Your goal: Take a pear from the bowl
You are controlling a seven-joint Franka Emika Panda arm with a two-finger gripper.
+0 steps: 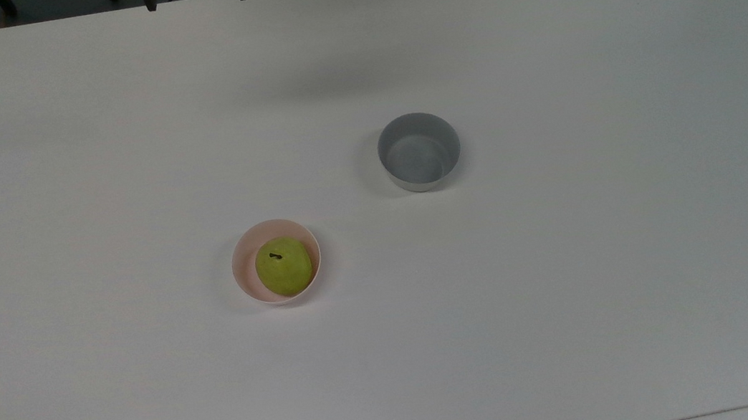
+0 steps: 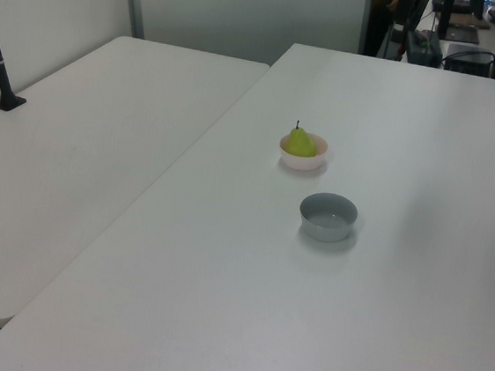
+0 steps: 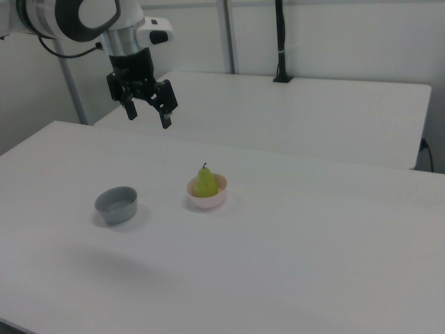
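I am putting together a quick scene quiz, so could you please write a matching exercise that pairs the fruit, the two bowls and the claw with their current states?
Things:
1. pear
2. pink bowl
3. grey bowl
4. claw

States:
A. empty, standing on the table
B. open, up in the air above the table
C. holding the fruit
D. sitting upright in a bowl, stem up

Pairs: 1-D, 2-C, 3-A, 4-B
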